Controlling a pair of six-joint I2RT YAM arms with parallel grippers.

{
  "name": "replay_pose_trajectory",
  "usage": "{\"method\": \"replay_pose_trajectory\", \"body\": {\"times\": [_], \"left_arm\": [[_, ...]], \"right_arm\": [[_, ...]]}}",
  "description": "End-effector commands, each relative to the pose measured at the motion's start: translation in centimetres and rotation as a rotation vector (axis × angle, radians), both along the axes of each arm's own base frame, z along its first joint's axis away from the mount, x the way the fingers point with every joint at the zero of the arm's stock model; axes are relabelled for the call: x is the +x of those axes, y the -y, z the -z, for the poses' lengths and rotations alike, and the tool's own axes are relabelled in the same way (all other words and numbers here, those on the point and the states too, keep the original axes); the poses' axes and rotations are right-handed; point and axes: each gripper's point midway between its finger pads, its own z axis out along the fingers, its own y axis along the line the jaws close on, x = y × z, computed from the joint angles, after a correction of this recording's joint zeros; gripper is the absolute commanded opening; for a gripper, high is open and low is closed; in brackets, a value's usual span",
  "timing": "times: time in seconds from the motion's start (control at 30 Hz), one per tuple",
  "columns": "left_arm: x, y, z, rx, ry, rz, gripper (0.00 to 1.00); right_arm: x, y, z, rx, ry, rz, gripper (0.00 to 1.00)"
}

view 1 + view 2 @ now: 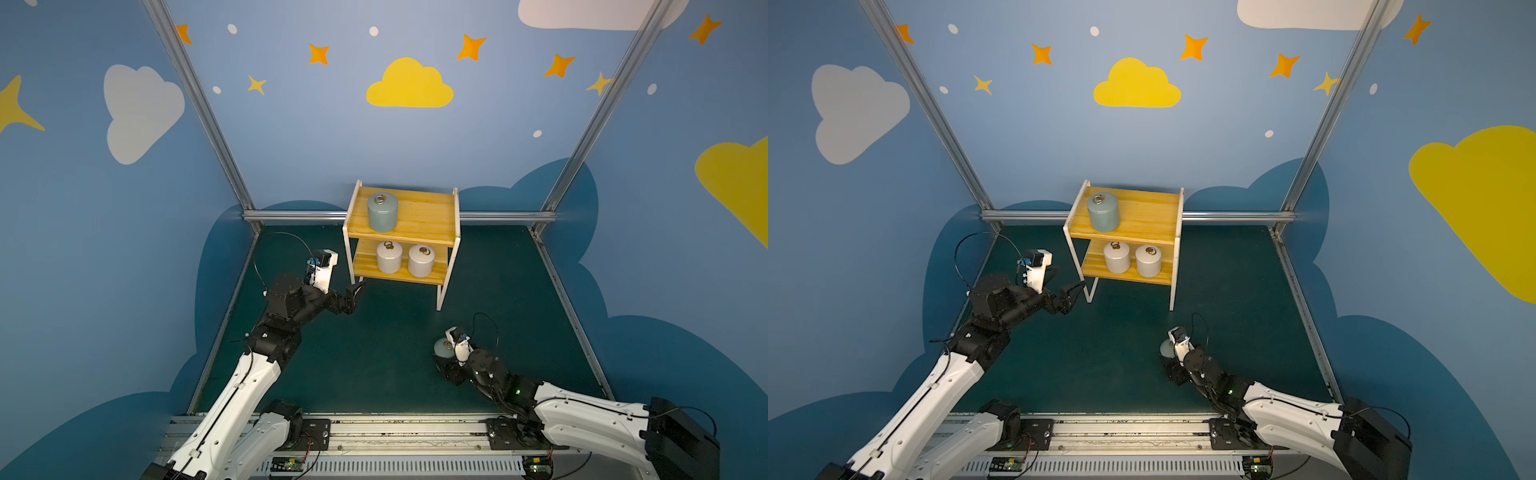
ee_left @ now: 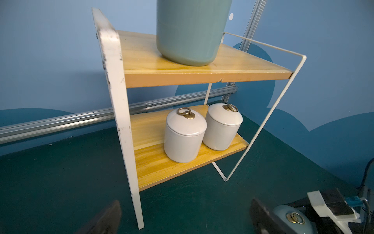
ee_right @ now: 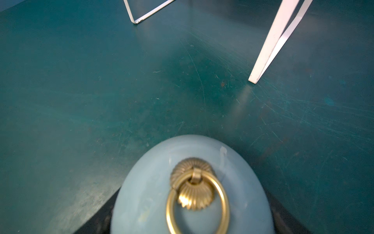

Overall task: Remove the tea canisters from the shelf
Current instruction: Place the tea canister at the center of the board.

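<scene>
The shelf (image 1: 419,216) (image 1: 1144,216) (image 2: 145,60) stands at the back middle of the green mat. On its top board stands one pale grey-blue tea canister (image 1: 382,212) (image 1: 1103,212) (image 2: 192,30). Two off-white canisters (image 1: 389,258) (image 1: 421,261) (image 1: 1117,258) (image 2: 185,139) (image 2: 222,127) stand side by side on the lower board. My left gripper (image 1: 354,297) (image 1: 1071,296) (image 2: 186,218) hangs open and empty by the shelf's front left leg. My right gripper (image 1: 444,359) (image 3: 190,224) is shut on a second grey-blue canister (image 1: 441,347) (image 1: 1165,347) (image 3: 190,192) (image 2: 291,220), low over the mat in front of the shelf's right leg (image 3: 269,46).
Blue painted walls close in the mat on three sides. An aluminium rail (image 1: 299,215) runs along the back behind the shelf, with slanted posts (image 1: 199,108) (image 1: 598,108) at the back corners. The arms' mounting rail (image 1: 407,432) lines the front edge.
</scene>
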Motion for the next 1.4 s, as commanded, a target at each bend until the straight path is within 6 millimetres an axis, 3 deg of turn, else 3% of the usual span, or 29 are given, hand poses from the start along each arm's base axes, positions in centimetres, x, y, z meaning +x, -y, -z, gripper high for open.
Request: {"method": "replay_pose_trajectory", "body": {"times": [0.0, 0.43, 1.37], "left_arm": [[0.0, 0.1, 0.2, 0.002, -0.005, 0.003, 1.0], [0.0, 0.4, 0.9, 0.007, -0.022, 0.01, 1.0], [0.0, 0.4, 1.5, 0.019, -0.027, 0.008, 1.0]], "right_arm": [[0.1, -0.7, -1.2, 0.05, 0.007, -0.002, 0.55], [-0.6, 1.2, -0.9, 0.064, -0.002, 0.037, 0.63], [-0.9, 1.6, 0.0, 0.06, -0.048, 0.057, 0.77]]}}
